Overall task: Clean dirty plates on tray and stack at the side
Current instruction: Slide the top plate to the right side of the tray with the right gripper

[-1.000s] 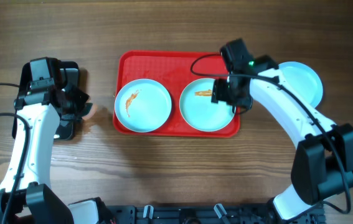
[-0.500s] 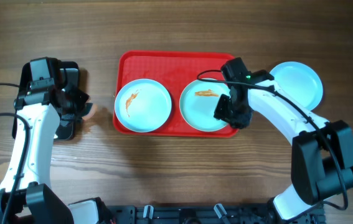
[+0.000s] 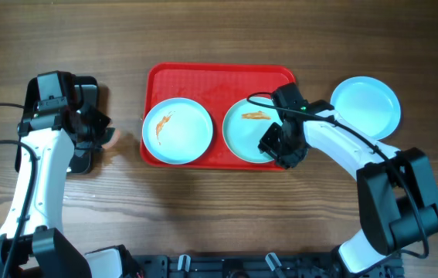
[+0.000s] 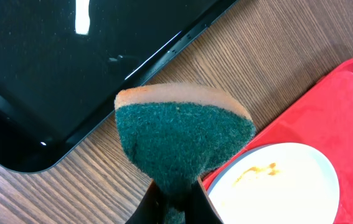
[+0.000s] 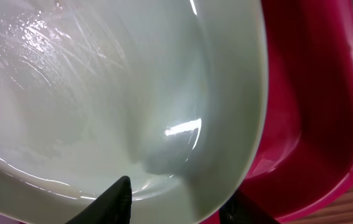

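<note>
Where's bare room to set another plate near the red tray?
Bare table lies in front of the tray and beyond its far rim. Crowded: the tray, with left plate, right plate and right gripper; the clean plate sits beside it.

Brown wooden table (image 3: 203, 208) filling the overhead view edge to edge, grain running left to right, darker streaks here and there; even, soft light, only faint shadows; fine parallel grain in the left wrist view; dark bar (image 3: 226, 266) along the near edge
</note>
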### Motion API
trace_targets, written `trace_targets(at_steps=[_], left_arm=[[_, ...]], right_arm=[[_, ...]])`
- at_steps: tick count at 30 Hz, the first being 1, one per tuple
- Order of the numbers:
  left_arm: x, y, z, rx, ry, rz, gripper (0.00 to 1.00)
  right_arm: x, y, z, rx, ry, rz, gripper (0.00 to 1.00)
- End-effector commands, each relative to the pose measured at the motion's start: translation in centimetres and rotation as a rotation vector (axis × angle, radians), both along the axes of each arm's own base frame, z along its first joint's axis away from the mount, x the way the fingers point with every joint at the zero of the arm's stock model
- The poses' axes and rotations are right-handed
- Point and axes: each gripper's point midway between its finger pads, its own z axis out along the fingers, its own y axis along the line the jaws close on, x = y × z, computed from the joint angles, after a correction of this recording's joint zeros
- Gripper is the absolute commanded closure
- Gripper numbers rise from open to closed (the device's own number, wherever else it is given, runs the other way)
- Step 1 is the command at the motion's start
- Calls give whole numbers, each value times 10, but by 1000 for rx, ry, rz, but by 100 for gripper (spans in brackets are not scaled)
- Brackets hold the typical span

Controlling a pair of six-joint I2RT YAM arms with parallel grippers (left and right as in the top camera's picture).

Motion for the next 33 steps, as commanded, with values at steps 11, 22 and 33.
trace_targets(at_steps=[11,22,33], left_arm=[[0,-3,5,3,-21,-25,96],[0,-3,5,3,-24,-25,96],[0,-3,5,4,-24,-25,96]], right_arm=[[-2,-13,-5,-76,-1,-30,78],[18,-26,-6,-151,-126,132,96],[69,-50,4,-362,-370,365,96]])
